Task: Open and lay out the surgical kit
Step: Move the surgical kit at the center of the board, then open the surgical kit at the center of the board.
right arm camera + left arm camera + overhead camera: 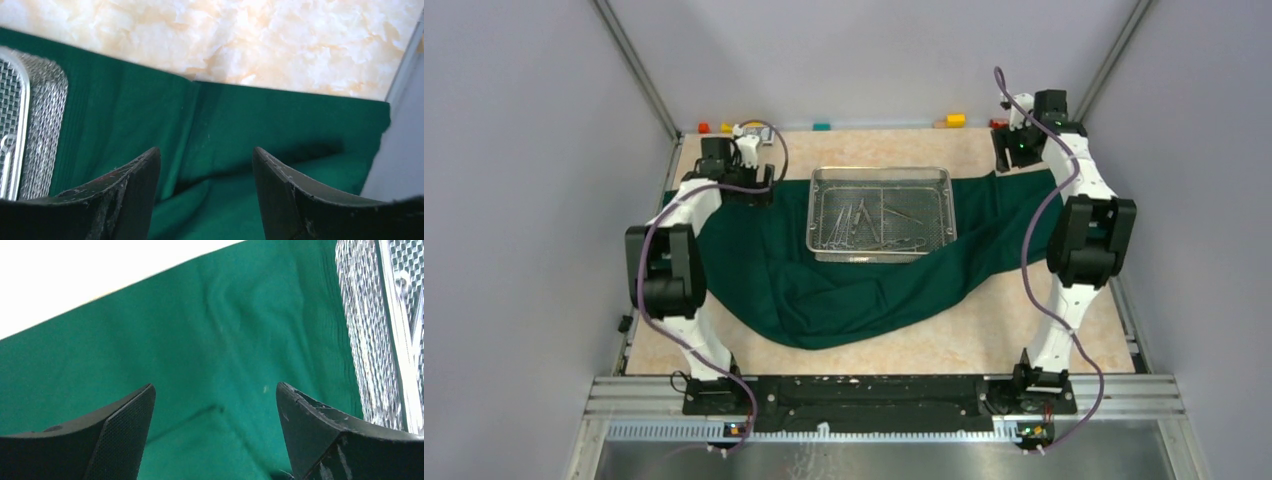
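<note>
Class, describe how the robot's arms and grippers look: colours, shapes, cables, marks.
The left arm and right arm are white links with bulky black joint housings, a purple cable along each. The left gripper and right gripper have two black wedge-shaped fingers, scuffed at the edges.

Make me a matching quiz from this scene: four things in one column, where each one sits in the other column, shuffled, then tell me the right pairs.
Things:
1. green cloth
2. wire-mesh tray
3. steel instruments
4. yellow block

Places:
A. lying inside the tray
B. rumpled across the tabletop
C. at the far edge of the table
D. resting on the cloth

Pairs: 1-B, 2-D, 3-A, 4-C
</note>
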`<state>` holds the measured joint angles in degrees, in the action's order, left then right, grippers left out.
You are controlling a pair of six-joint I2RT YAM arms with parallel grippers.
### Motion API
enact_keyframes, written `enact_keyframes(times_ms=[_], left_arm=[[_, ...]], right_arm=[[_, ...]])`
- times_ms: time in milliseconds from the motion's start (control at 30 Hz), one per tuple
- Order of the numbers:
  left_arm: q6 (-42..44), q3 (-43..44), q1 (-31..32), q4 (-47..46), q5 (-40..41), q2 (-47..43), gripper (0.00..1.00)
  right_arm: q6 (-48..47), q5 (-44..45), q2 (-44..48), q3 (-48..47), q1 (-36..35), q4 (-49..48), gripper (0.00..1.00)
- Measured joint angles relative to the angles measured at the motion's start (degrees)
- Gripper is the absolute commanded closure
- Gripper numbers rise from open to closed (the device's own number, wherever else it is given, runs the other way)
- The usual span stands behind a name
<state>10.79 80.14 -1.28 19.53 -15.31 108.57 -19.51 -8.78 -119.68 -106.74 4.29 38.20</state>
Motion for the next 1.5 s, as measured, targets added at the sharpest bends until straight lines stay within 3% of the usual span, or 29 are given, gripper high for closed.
enact_keyframes(times_ms=[167,267,533,900,1067,1233,1500], left_arm=[[3.41,-11.52,-0.35,0.24,3.56,-15.06,0.14],[4.42,-15.98,-0.31,0.22,4.42,-19.32,0.17],[3.72,-20.92,-0.28,1.03,3.02,-16.87,0.17],[4.0,-21.86,-0.11,0.55,4.55,-10.86,0.28],[4.46,-22.56,-0.11,0.48,5.35,-10.69,0.38],[5.25,-22.67,-0.11,0.31,6.14,-10.6,0.54],[6.16,-22.84,-0.07,0.26,5.73,-10.69,0.9]], right_arm=[[-1.86,-0.2,9.31,9.79,0.0,-2.82,0.33],[-2.54,-0.9,13.22,15.45,0.0,-4.33,0.33],[-2.89,-4.66,18.99,26.69,0.0,-5.53,0.33],[-2.89,-7.41,22.12,30.42,0.0,-5.62,0.34],[-2.89,-7.54,22.45,31.41,0.0,-5.55,0.35],[-2.93,-7.54,22.53,31.43,0.0,-5.64,0.35],[-3.04,-7.54,22.86,31.76,0.0,-5.57,0.35]])
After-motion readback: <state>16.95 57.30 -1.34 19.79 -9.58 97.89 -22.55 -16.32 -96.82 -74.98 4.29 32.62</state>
